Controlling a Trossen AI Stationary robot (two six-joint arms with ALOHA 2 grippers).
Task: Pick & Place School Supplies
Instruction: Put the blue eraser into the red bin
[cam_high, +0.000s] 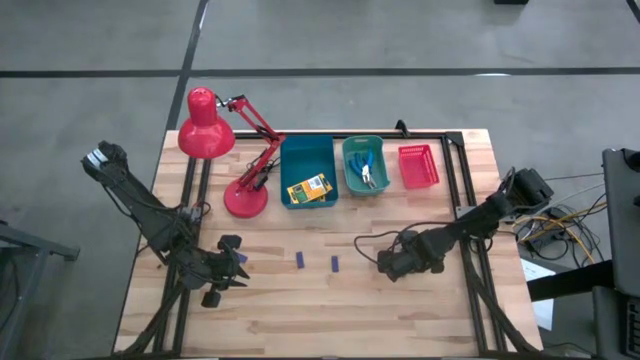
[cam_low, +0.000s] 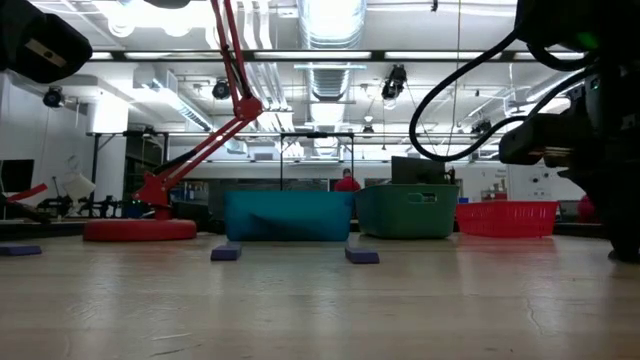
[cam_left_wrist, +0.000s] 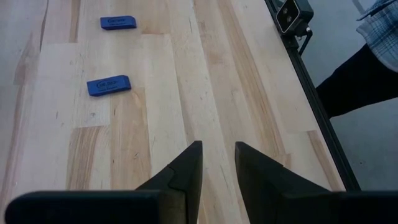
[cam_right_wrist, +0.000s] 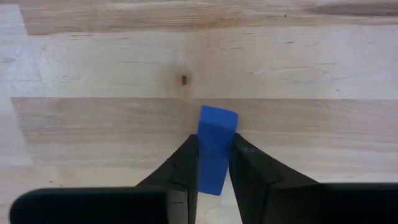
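Observation:
Two purple erasers (cam_high: 300, 260) (cam_high: 335, 263) lie flat on the table's middle and show ahead of my left gripper (cam_left_wrist: 217, 149), which is open and hovers low near the table's left side (cam_high: 232, 266). A third eraser (cam_high: 243, 259) lies right beside that gripper. My right gripper (cam_high: 383, 263) is right of the erasers and shut on a fourth eraser (cam_right_wrist: 217, 124). At the far side, crayon boxes (cam_high: 308, 190) lie in the blue bin (cam_high: 300, 155), and blue-handled scissors (cam_high: 365, 170) lie in the teal bin (cam_high: 350, 182). My right gripper pinches the eraser between its two fingers (cam_right_wrist: 186, 162), on the block's long side faces (cam_right_wrist: 214, 155). The fingers lie along the block and point nearly straight down. Its free end (cam_right_wrist: 219, 117) sticks out past the fingertips. Whether it rests on the table I cannot tell.
A red desk lamp (cam_high: 205, 125) stands at the far left, its base (cam_high: 245, 198) beside the blue bin. A red bin (cam_high: 418, 165) sits right of the teal one. A dark frame rail (cam_high: 455, 180) runs along the right side. Bare wood lies toward the near edge.

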